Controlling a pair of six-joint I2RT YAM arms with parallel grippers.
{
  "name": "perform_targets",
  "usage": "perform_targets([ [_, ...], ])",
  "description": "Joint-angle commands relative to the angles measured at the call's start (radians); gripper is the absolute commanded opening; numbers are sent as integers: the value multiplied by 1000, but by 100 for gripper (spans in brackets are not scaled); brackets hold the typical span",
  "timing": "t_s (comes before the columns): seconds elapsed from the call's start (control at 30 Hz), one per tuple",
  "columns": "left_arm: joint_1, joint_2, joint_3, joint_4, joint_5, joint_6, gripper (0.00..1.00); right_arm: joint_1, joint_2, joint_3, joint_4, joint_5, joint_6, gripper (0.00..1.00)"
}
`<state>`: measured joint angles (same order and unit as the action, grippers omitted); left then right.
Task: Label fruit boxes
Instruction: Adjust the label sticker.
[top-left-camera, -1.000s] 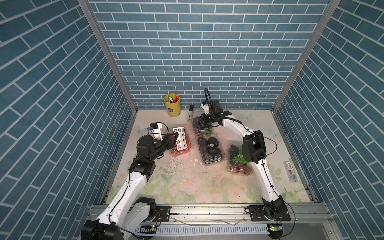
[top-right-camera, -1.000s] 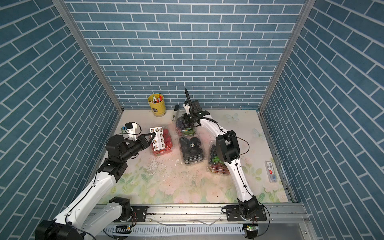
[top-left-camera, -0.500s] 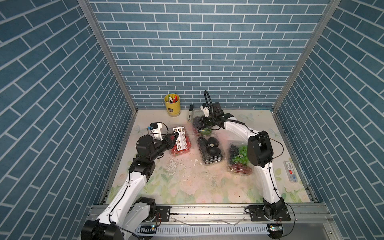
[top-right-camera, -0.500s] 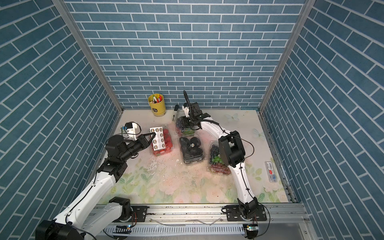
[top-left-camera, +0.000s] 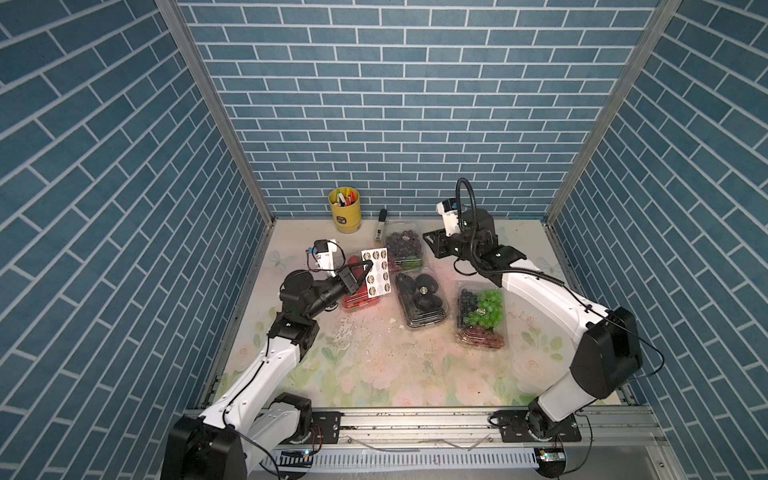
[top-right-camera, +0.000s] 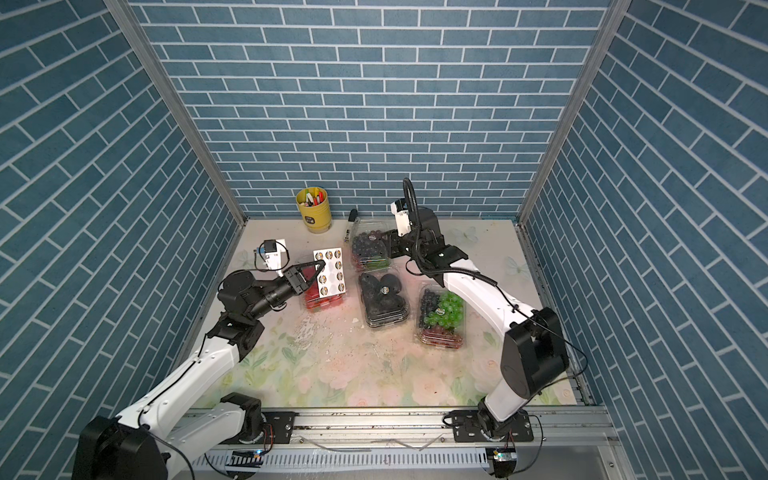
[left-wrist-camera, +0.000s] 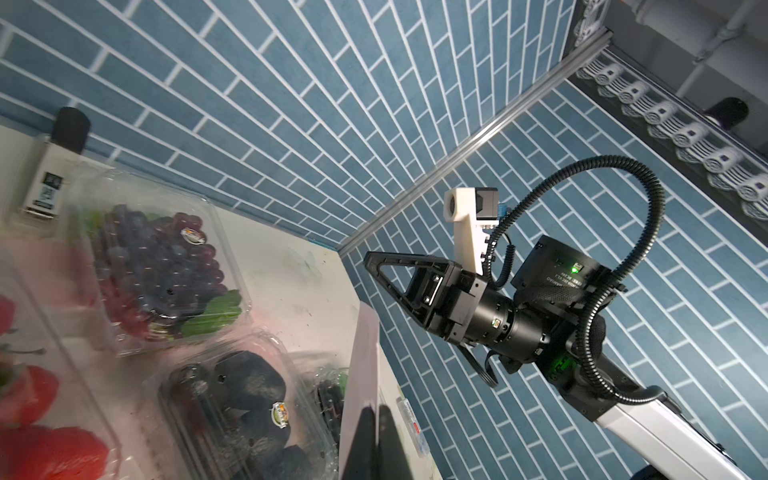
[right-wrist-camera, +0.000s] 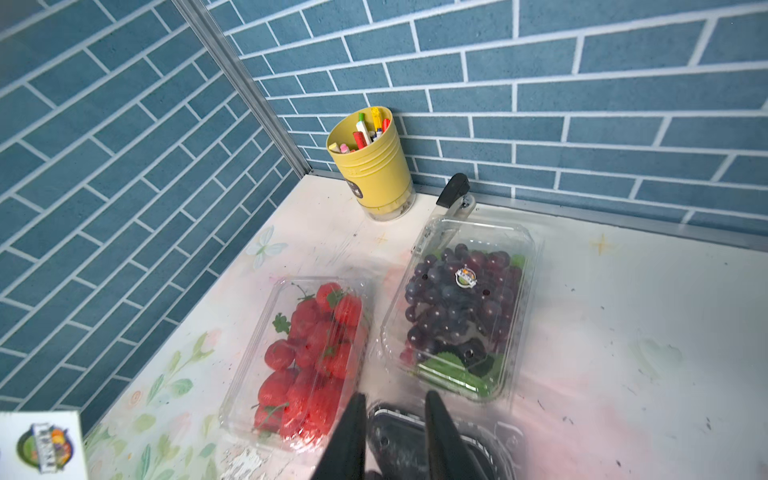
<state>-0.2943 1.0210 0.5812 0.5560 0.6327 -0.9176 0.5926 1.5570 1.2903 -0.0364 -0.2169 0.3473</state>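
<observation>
The strawberry box (right-wrist-camera: 307, 357), just beside the dark grape box (right-wrist-camera: 461, 307), alone shows no sticker. Our left gripper (top-left-camera: 366, 267) is clamped on the sticker sheet (top-left-camera: 377, 272) above it; our right gripper's (right-wrist-camera: 395, 401) jaws stand slightly apart, empty. We fear the thin sheet bends away as we peel

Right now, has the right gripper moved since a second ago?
Yes: the right gripper has pulled off the purple grape box, away from the yellow cup.
</observation>
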Motion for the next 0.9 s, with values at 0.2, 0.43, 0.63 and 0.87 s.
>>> perform_targets([
  [0.2, -138, 146, 53, 277, 10, -91, 0, -6, -288, -324, 303, -220, 228, 40],
  [0.43, -207, 231, 98, 389, 16, -138, 0, -9, -374, -451, 482, -351, 351, 49],
  [0.63, -251, 238, 113, 397, 7, -133, 0, -26, -360, -479, 598, -388, 433, 50],
  [0.87, -273, 232, 111, 400, 2, -133, 0, -56, -261, -481, 877, -488, 642, 48],
])
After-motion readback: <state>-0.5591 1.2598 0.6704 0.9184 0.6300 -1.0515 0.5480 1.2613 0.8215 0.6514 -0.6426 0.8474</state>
